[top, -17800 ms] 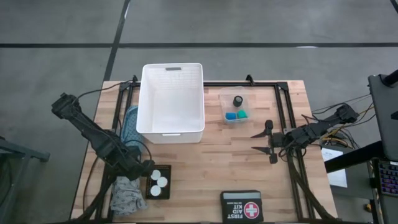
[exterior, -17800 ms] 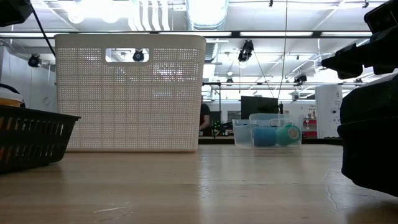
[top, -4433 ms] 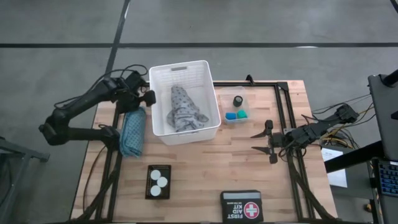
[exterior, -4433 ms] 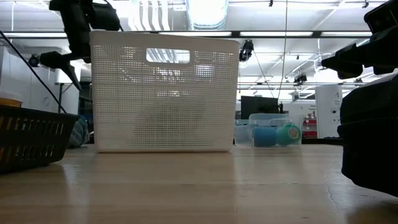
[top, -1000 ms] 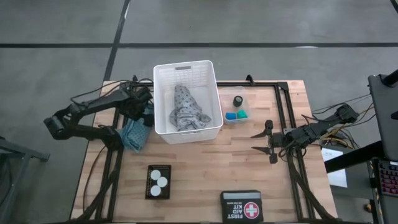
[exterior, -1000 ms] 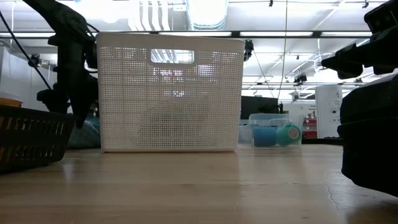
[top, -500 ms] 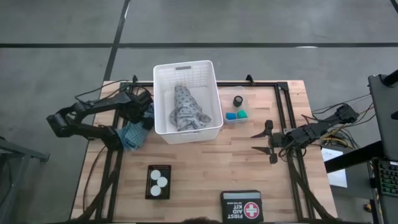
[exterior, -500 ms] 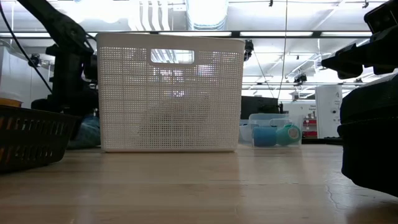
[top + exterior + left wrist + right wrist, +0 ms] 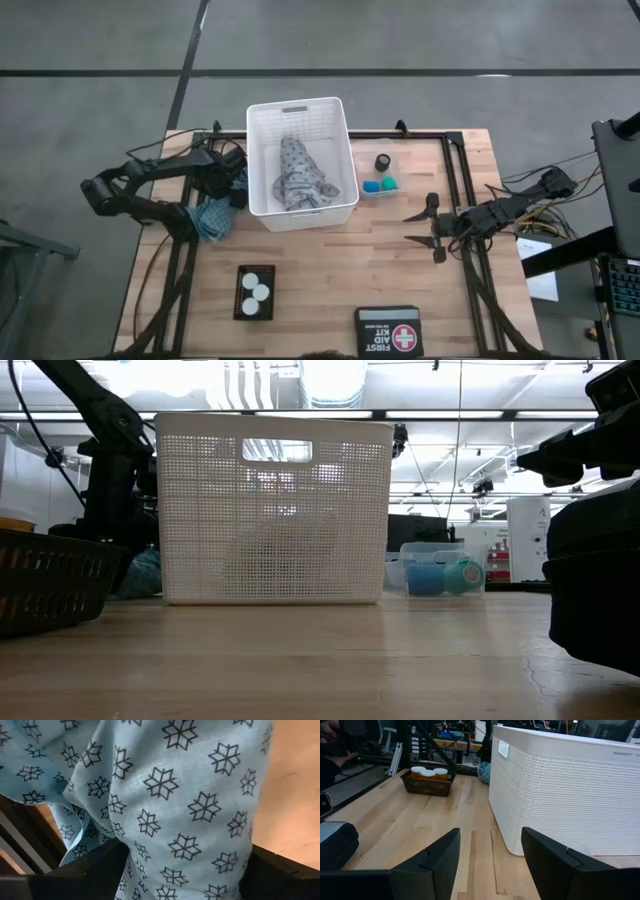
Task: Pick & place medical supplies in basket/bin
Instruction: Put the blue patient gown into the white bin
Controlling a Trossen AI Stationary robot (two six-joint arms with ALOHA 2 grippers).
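Observation:
A teal-blue cloth with a star pattern (image 9: 212, 216) lies bunched on the table, left of the white basket (image 9: 262, 205). My left gripper (image 9: 226, 190) points down onto it, open; the cloth (image 9: 175, 795) fills its wrist view, with a ridge between the two fingers. A grey patterned cloth (image 9: 300, 176) lies inside the basket. Orange pill bottles with white caps (image 9: 427, 772) stand in a small dark basket (image 9: 240, 306). Blue, green and black pieces (image 9: 381, 176) sit in a clear tub (image 9: 435, 572). My right gripper (image 9: 425, 228) waits open at the right, level above the table. My left gripper comes from above, pointing down, with its open fingers (image 9: 85, 870) on either side of a raised ridge of the teal cloth (image 9: 150, 835). The cloth reaches the inner side of both fingers; whether they press on it I cannot tell. The cloth lies on the table.
A black case marked FIRST AID KIT (image 9: 388, 333) lies at the near edge. Black frame rails (image 9: 455, 170) run along the table's sides. Bare wood lies between the white basket and the near edge.
My left gripper has moved sideways and down onto the teal cloth beside the white basket. The basket has shifted a little to the right; the cloth and my right arm have stayed where they were.

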